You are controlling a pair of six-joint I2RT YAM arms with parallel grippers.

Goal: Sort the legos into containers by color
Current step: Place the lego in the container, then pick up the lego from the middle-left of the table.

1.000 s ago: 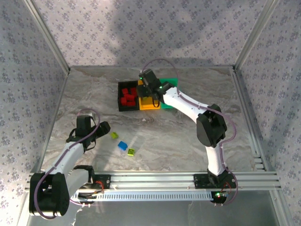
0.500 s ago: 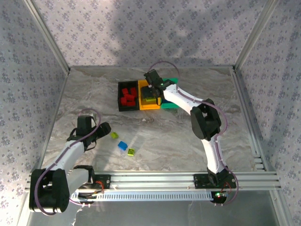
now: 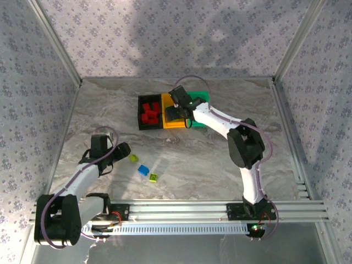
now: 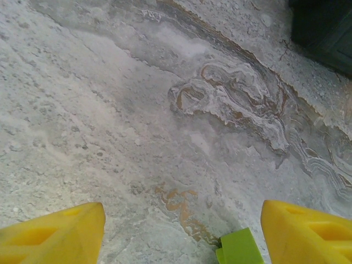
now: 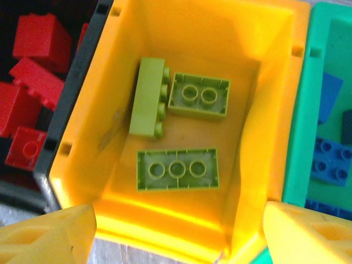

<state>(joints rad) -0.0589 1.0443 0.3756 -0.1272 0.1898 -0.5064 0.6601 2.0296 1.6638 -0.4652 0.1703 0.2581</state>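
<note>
Three joined containers stand at mid-table: a black bin [image 3: 139, 113] with red legos [image 3: 149, 111], an orange bin [image 3: 175, 124] and a green bin [image 3: 201, 97]. My right gripper [image 3: 177, 113] hovers open over the orange bin [image 5: 110, 110], nothing between its fingers [image 5: 47, 236]. Three yellow-green legos [image 5: 176, 170] lie inside that bin. Blue legos [image 5: 328, 159] sit in the green bin [image 5: 300, 137]. My left gripper [image 3: 122, 149] is open low over the table, with a yellow-green lego [image 4: 237, 248] just inside its right finger [image 4: 308, 231]. Loose on the table lie a yellow-green lego [image 3: 133, 158], a blue one [image 3: 143, 170] and another yellow-green one [image 3: 154, 177].
Patterned walls and metal posts close in the marble table [image 3: 220, 159] on three sides. An aluminium rail [image 3: 181, 209] with both arm bases runs along the near edge. A corner of a dark bin [image 4: 324, 27] shows at the top right of the left wrist view.
My right gripper has opened above the orange bin and shifted slightly towards the near side. The left arm and the loose legos have not moved.
</note>
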